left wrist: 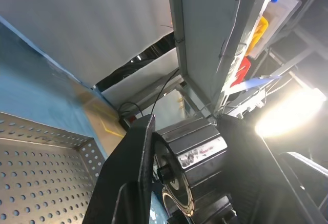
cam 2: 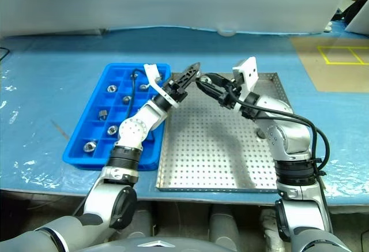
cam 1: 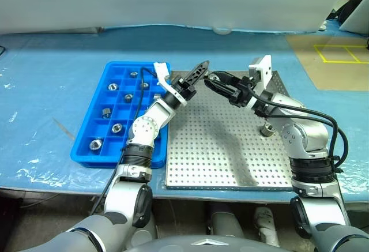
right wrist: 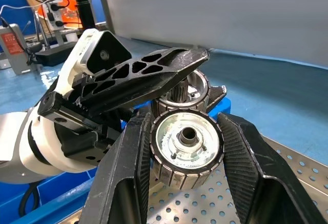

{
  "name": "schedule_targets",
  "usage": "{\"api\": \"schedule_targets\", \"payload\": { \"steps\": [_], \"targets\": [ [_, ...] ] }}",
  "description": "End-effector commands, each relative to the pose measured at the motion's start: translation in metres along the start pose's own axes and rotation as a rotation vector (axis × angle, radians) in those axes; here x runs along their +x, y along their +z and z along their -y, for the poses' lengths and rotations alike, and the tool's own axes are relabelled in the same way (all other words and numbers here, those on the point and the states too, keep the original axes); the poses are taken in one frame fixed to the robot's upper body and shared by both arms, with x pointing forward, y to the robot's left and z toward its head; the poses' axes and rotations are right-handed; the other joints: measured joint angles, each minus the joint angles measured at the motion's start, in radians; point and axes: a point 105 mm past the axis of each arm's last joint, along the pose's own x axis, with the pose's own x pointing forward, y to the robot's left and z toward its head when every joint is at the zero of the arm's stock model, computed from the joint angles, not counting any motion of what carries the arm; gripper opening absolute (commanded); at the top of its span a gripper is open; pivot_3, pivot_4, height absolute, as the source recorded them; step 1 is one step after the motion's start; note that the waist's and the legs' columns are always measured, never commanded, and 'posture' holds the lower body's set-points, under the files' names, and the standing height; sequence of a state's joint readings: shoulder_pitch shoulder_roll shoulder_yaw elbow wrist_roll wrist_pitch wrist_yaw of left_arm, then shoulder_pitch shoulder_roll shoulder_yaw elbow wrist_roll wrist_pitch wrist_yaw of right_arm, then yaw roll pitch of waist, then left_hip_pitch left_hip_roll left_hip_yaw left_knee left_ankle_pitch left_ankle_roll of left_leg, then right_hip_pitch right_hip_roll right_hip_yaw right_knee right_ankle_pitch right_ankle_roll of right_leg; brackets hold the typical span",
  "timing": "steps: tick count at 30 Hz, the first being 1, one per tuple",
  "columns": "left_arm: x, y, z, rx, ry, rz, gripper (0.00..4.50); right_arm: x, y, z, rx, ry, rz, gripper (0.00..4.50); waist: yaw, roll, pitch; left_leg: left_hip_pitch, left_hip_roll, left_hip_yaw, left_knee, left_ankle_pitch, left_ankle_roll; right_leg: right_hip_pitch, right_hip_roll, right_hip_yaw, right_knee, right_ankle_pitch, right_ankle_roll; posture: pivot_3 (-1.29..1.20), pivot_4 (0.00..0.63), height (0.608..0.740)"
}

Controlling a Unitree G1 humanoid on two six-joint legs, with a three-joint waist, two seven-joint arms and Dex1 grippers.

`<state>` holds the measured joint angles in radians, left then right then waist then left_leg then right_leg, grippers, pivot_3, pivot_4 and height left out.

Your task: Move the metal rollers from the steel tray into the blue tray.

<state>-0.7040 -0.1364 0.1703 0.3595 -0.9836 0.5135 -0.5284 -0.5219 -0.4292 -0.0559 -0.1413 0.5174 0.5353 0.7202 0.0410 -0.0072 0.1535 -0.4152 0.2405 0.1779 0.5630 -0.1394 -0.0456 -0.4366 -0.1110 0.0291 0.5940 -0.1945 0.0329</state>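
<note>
Ref = steel tray (cam 1: 230, 165), on blue-covered tabletop (cam 1: 46, 90).

Roller in hand (right wrist: 187, 147): held in the air above the steel tray's far-left corner, between both arms. Right pincer (cam 1: 213, 79) is clamped across its ribbed side. Left pincer (cam 1: 202, 67) has its fingers drawn in narrow on a second roller, so each grips its own piece.

Handling (judged): solid metal, so stiff and heavy for its size, not fragile. End faces are polished and probably slippery; the ribbed circumference gives better bite. Best hold is across the ribbed side, mid-length. An end-only grip may let it tip.

Other rollers: one loose roller (cam 1: 267, 129) sits on the steel tray's perforated floor near its right rim, just beside the right forearm. Several rollers (cam 1: 117, 128) lie in compartments of the blue tray (cam 1: 109, 161), which sits against the steel tray's left rim.

In the way: the two pincers crowd each other at the rollers, so there's a risk of a knock on release. The left forearm lies over the blue tray's near-right compartments. A black cable loops along each arm. Yellow floor tape (cam 1: 340, 53) is well to the steel tray's far right, no concern.
</note>
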Motion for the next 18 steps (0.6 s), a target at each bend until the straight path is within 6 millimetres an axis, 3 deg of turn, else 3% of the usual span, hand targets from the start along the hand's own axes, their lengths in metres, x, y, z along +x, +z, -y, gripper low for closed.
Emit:
{"api": "schedule_targets", "payload": {
  "steps": [1,7,13,18],
  "targets": [
    [0.018,0.002,0.017,-0.011,-0.057,0.038,1.56,0.000,0.026,-0.007,-0.063,0.035,0.088,1.61,0.000,0.000,0.000,0.000,0.000,0.000,0.000,0.000,0.000,0.000,0.000,0.000,0.000,0.000,0.000,-0.20,0.150,0.740],
    [0.018,-0.004,0.017,0.021,-0.060,0.028,1.55,0.000,0.027,-0.006,-0.066,0.027,0.090,1.61,0.000,0.000,0.000,0.000,0.000,0.000,0.000,0.000,0.000,0.000,0.000,0.000,0.000,0.000,0.000,-0.21,0.150,0.740],
    [0.015,0.018,0.004,-0.040,0.008,0.155,1.55,-0.003,0.043,-0.001,-0.004,0.007,0.183,1.61,0.000,0.000,0.000,0.000,0.000,0.000,0.000,0.000,0.000,0.000,0.000,0.000,0.000,0.000,0.000,-0.20,0.150,0.740],
    [0.011,0.041,-0.005,-0.208,0.037,0.293,1.55,-0.003,0.054,0.001,0.051,0.006,0.250,1.61,0.000,0.000,0.000,0.000,0.000,0.000,0.001,0.000,0.000,0.000,0.000,0.000,0.002,0.000,0.000,-0.20,0.150,0.740]
  ]
}}
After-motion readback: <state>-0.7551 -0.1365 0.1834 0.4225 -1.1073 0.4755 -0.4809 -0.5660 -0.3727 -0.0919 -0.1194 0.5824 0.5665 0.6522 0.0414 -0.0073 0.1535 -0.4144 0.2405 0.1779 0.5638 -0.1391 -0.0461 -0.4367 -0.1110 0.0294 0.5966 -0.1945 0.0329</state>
